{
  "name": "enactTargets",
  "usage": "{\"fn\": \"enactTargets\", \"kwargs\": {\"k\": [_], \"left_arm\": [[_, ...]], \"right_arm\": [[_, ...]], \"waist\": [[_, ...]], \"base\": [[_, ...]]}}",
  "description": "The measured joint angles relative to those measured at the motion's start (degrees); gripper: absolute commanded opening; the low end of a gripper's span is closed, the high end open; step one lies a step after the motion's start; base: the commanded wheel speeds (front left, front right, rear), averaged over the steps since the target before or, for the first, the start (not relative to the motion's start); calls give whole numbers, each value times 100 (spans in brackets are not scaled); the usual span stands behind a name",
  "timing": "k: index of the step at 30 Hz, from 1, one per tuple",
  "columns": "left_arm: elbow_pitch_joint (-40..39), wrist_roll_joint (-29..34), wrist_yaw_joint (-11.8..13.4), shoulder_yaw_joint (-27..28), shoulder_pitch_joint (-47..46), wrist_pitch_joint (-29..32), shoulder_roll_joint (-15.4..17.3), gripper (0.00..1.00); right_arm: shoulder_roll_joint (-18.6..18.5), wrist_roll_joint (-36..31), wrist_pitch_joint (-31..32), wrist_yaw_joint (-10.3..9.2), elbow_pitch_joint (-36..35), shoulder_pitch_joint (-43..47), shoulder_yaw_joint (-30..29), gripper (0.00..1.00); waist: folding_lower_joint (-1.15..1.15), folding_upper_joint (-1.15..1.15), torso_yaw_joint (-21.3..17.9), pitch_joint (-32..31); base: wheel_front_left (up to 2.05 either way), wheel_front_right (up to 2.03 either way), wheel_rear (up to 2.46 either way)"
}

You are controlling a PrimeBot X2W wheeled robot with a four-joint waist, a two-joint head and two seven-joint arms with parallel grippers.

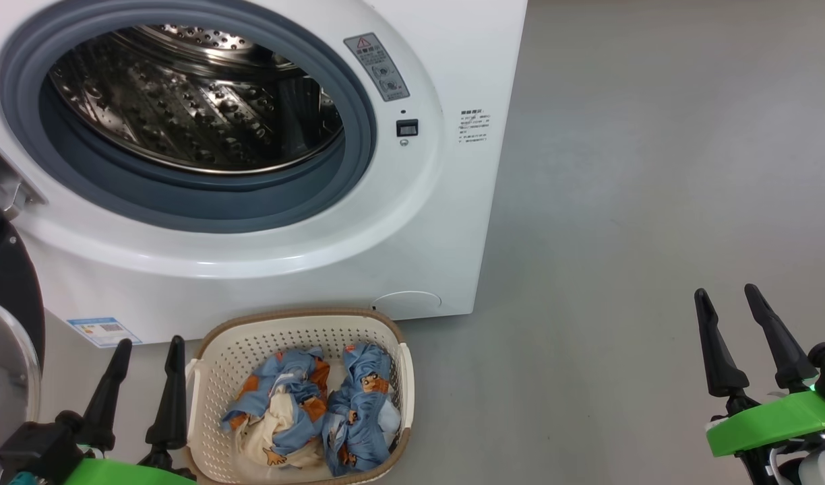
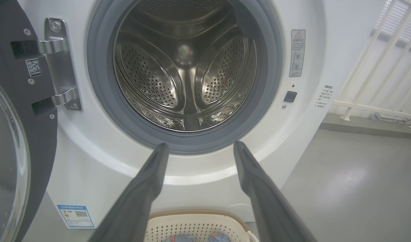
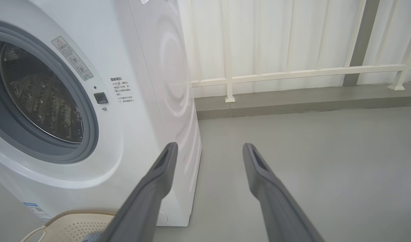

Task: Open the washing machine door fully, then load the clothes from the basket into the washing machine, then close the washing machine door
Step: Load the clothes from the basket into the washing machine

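The basket (image 1: 251, 350) sits on the floor (image 1: 621, 202) directly before the washing machine (image 1: 419, 222), the clothes (image 1: 318, 404) lying side by side in it, the door (image 1: 11, 283) swung open at the machine's left.

The door (image 1: 8, 289) runs off the left edge, so I see just a slice of its black rim and glass. In my left wrist view the bottom edge cuts the basket (image 2: 195, 223), and the clothes (image 2: 219, 238) barely peek in (two blue scraps). A finger of my right claw (image 3: 209, 148) hides part of the basket. The words on the grey sticker (image 1: 377, 66) are too small to read.
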Motion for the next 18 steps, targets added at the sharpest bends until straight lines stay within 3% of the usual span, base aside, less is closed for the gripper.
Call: {"fn": "enactTargets", "kwargs": {"k": [12,18], "left_arm": [[43,4,0,-41,0,0,-3,100],[536,89,0,-255,-20,0,-105,100]], "right_arm": [[-1,0,0,0,1,-1,21,100],[27,0,0,0,-10,-110,46,100]], "waist": [[0,0,-14,-3],[0,0,-41,131]], "base": [[0,0,0],[0,0,0]]}}
